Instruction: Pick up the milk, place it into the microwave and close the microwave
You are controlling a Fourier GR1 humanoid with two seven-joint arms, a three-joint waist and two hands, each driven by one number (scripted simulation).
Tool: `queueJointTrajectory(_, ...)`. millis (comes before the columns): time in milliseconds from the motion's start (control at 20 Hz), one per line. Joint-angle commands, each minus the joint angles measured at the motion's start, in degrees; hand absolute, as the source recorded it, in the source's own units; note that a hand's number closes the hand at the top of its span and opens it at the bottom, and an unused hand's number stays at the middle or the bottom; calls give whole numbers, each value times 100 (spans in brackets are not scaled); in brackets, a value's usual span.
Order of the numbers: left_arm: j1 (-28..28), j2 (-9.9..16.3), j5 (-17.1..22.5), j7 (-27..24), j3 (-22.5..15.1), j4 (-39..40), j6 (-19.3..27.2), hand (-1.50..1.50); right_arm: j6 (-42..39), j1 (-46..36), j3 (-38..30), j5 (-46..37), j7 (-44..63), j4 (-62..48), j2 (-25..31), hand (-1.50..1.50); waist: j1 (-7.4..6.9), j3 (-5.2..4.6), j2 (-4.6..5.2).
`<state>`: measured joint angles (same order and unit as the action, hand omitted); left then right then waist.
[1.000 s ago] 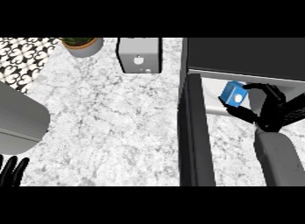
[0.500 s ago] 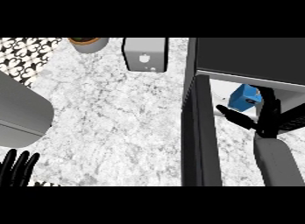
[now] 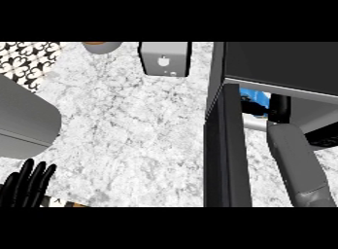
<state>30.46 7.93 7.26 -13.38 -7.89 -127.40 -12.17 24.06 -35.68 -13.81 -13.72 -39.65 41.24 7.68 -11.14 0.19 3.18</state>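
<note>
Milk goes into the microwave.
The right robot hand (image 3: 254,108) has pushed deeper than a moment ago; only a blue sliver of milk (image 3: 256,94) shows at upper right inside the microwave (image 3: 286,68), grip impossible to tell. Door (image 3: 226,155) remains open. The left robot hand (image 3: 27,187) rests relaxed, lower left.

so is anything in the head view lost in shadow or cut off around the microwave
Head view: the milk shows only as a blue sliver, hidden by the microwave top and its open door; the right robot hand is dark against that opening, fingers unreadable; the left robot hand is cut by the lower edge; the marble counter is evenly lit, without glare.
</note>
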Motion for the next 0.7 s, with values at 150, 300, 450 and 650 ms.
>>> queueJointTrajectory(150, -191, -177, -307, 108, -187, 117, 226, -150, -172, -1325, -162, -141, 994, -1414, 437, -150, 197, 10, 23)
queueJointTrajectory(300, -20, -186, -405, 121, -350, -25, 213, -150, -190, -1617, -260, -115, 1022, -1800, 501, -150, 157, 17, 13)
queueJointTrajectory(450, -117, -198, -462, 146, -324, 87, 255, -150, -281, -1694, -319, -116, 786, -2140, 584, -150, 304, 14, -4)
queueJointTrajectory(650, -111, -341, -636, -45, -534, 314, 303, -150, -802, -1795, -381, -48, 529, -2462, 754, -150, 388, 11, -29)
